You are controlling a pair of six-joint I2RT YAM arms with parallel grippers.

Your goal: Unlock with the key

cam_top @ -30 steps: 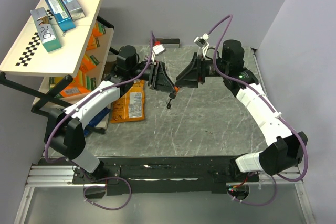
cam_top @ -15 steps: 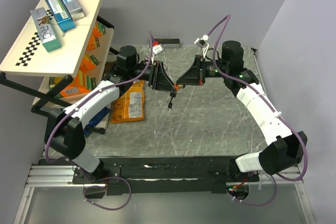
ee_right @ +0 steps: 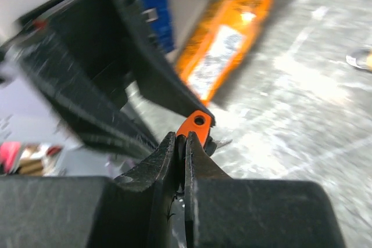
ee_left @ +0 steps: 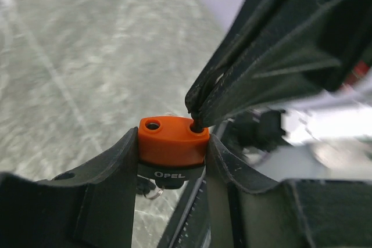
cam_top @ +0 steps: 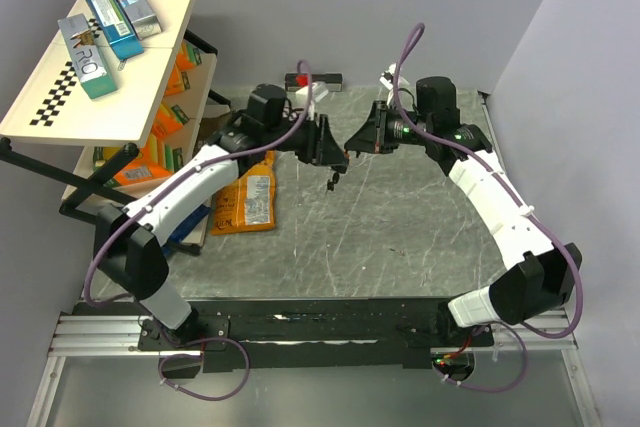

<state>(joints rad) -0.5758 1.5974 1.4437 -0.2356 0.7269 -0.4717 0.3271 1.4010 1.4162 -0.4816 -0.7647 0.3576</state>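
Grey stone table [cam_top: 400,247] lies in the middle, with an orange snack bag [cam_top: 247,203] at middle left. At upper centre our left gripper [ee_left: 172,148] clamps the orange padlock [ee_left: 172,135], and the key [cam_top: 332,183] dangles beneath it. Our right gripper [ee_right: 180,140], pinched nearly shut, touches the padlock's top. A shelf [cam_top: 100,62] fills the upper left.

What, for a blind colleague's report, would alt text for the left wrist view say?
The left gripper clamps an orange padlock, seen close up. The right gripper, tips closed, reaches down from the upper right onto one of two holes in its top. Grey marbled table behind.
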